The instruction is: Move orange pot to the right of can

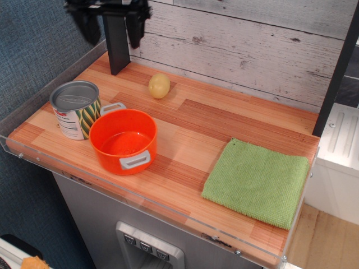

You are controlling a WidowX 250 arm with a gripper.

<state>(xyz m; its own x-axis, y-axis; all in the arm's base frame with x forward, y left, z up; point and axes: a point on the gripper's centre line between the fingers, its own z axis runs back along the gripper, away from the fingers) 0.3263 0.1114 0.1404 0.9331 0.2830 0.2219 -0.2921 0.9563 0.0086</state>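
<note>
The orange pot (123, 140) stands upright on the wooden tabletop near the front left, its grey loop handles at the front and the back left. The can (75, 109), silver-topped with a white and green-yellow striped label, stands right beside it on its left, almost touching. My gripper (112, 25) is high above the table's back left corner, well clear of both. Its two black fingers (88, 28) are spread apart and hold nothing.
A small yellow potato-like ball (159, 85) lies behind the pot near the plank wall. A green cloth (257, 182) lies flat at the front right. A black post (117, 45) stands at the back left. A clear rim (33, 159) edges the table.
</note>
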